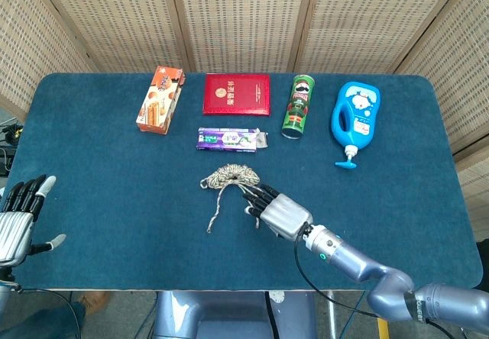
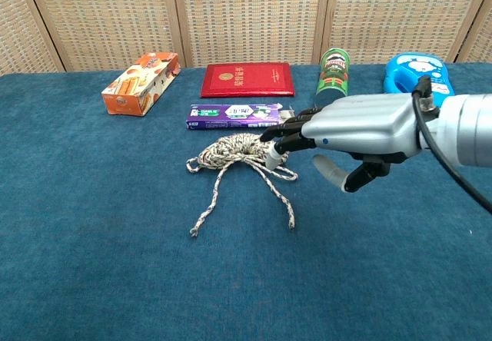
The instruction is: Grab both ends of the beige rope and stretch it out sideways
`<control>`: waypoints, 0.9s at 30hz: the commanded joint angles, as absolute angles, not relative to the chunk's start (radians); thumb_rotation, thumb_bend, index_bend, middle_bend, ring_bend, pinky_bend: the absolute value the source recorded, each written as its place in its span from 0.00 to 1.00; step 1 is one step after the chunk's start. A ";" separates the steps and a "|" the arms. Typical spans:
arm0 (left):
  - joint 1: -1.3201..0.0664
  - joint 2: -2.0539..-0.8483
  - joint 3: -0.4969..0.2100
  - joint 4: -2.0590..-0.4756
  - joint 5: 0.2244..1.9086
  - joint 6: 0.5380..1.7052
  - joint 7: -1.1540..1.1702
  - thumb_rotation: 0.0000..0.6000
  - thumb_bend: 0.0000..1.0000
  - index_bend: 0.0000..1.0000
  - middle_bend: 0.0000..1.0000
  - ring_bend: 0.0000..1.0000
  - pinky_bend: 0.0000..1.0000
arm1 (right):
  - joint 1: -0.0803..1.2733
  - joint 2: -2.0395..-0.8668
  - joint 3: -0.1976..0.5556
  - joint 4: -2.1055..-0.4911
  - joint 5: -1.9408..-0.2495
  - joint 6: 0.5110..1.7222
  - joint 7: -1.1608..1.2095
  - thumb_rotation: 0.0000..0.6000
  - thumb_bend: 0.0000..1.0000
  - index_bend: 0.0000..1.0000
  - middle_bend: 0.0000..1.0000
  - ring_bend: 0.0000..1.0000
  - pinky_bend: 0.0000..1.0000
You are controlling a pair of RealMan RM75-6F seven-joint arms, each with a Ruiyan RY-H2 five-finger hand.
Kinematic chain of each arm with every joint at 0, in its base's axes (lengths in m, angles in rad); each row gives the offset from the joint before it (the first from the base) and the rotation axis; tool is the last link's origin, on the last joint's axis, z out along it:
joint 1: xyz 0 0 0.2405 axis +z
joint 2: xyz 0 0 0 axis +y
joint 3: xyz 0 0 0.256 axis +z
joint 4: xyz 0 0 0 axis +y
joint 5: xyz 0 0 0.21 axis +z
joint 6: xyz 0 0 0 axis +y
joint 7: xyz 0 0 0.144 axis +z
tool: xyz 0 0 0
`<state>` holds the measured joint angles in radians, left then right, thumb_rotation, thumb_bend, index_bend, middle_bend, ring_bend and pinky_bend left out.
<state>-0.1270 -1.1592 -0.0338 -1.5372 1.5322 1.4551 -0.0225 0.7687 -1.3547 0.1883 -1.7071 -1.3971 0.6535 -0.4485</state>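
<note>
Head view. We find the beige rope (image 1: pixel 229 182) near the middle of the blue desk (image 1: pixel 114 201), bunched in a loose coil with one tail trailing toward the near edge. Our right hand (image 1: pixel 273 211) sits just beside the coil on its right, dark fingertips (image 1: pixel 250 194) reaching into the strands; whether they have pinched anything we cannot tell from here. Our left hand (image 1: pixel 19 217) is well apart at the left edge of the desk, fingers spread, holding nothing. Behind the rope lie a purple packet (image 1: pixel 228 139), a red booklet (image 1: pixel 237 94), an orange box (image 1: pixel 160 99), a green can (image 1: pixel 299 106) and a blue bottle (image 1: pixel 354 117).

Chest view. Both tails of the rope (image 2: pixel 231 157) show, running from the coil toward us, the left end (image 2: pixel 195 232) and the right end (image 2: pixel 291 223) spread well apart. The right hand (image 2: pixel 346 137) hovers over the coil's right side, fingers extended, thumb hanging free, grasping nothing that we can see. We judge the right end its nearer target, lying below and toward us from the fingertips; the left hand has a long way to travel.
</note>
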 commanded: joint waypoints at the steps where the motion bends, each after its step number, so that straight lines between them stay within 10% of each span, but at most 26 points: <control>1: -0.130 -1.162 -0.032 -1.538 1.530 1.449 -0.015 1.00 0.00 0.00 0.00 0.00 0.00 | 0.813 -1.414 0.174 -1.658 -1.315 0.617 -0.532 1.00 0.86 0.20 0.00 0.00 0.00; 27: -0.136 -1.173 -0.021 -1.541 1.534 1.438 0.010 1.00 0.00 0.00 0.00 0.00 0.00 | 0.845 -1.517 0.042 -1.580 -1.136 0.732 -0.695 1.00 0.88 0.34 0.00 0.00 0.00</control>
